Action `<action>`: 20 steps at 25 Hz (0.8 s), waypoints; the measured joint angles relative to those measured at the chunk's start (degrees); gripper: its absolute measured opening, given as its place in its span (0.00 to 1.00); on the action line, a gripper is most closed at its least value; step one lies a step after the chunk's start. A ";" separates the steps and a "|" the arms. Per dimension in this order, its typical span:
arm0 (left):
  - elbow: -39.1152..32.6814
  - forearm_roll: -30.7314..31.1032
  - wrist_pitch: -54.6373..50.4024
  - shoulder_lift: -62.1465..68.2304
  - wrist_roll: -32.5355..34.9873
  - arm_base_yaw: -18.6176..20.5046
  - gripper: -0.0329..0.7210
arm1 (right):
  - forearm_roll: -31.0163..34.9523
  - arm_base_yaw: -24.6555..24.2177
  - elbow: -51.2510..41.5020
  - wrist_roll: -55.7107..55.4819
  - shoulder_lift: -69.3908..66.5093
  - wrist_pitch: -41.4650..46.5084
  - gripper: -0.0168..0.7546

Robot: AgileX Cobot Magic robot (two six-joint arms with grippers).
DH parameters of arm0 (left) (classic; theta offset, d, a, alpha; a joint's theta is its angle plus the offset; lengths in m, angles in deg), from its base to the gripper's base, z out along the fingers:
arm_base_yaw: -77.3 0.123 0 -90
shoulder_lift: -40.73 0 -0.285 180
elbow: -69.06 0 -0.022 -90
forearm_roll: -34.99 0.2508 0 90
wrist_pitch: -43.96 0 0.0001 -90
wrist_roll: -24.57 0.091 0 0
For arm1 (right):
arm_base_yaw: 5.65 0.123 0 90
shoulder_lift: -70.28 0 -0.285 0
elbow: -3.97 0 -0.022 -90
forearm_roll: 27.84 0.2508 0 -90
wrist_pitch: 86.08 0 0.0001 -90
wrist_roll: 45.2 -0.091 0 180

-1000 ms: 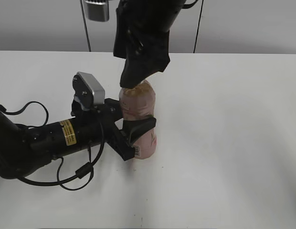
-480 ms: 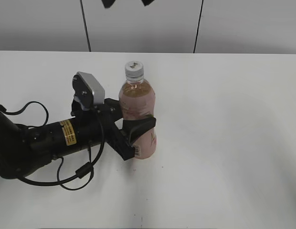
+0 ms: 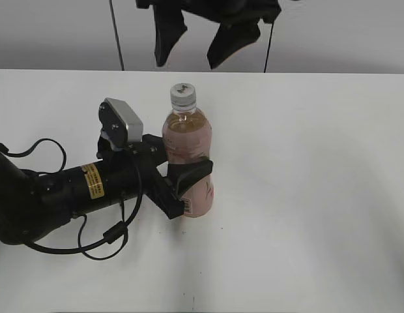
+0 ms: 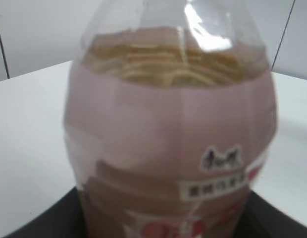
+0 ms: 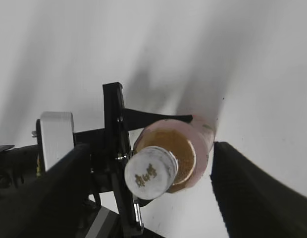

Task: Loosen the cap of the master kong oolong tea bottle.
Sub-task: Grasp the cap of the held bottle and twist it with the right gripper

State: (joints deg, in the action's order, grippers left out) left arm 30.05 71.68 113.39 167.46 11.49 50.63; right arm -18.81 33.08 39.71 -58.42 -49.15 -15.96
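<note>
L gripper (image 3: 182, 179) clamps the master kong oolong tea bottle (image 3: 187, 160) upright; R gripper (image 3: 197, 42) spread wide at 12 o'clock above the cap (image 3: 182, 93).

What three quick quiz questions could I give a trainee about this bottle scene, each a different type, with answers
1. True or false: the right gripper is shut on the cap.
2. Which gripper holds the bottle at its label: A left, B right, C neither?
3. Fill in: the bottle stands ___ on the table.

Key
1. False; its fingers are spread, above the cap and apart from it.
2. A; the left gripper clamps the bottle.
3. Upright.
</note>
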 joint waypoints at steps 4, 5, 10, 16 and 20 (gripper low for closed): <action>0.00 0.00 0.00 0.00 0.00 0.00 0.55 | 1.89 0.14 -0.95 -0.18 -1.14 0.00 0.76; 0.00 0.00 0.00 0.00 0.00 0.00 0.55 | 1.95 0.30 -1.13 -0.18 -1.41 0.00 0.76; 0.00 -0.06 0.00 0.00 0.00 0.00 0.55 | 2.22 1.67 -2.46 -0.22 -2.10 0.00 0.76; 0.00 -0.06 0.00 0.00 0.00 0.00 0.55 | 1.92 1.74 -2.99 -0.22 -2.14 0.00 0.76; 0.00 -0.06 0.00 0.00 0.00 0.00 0.55 | 1.27 1.74 -2.99 -0.24 -2.14 0.00 0.66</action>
State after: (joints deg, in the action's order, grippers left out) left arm 30.05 71.62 113.39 167.46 11.49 50.63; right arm -17.54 34.82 36.72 -58.66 -51.29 -15.96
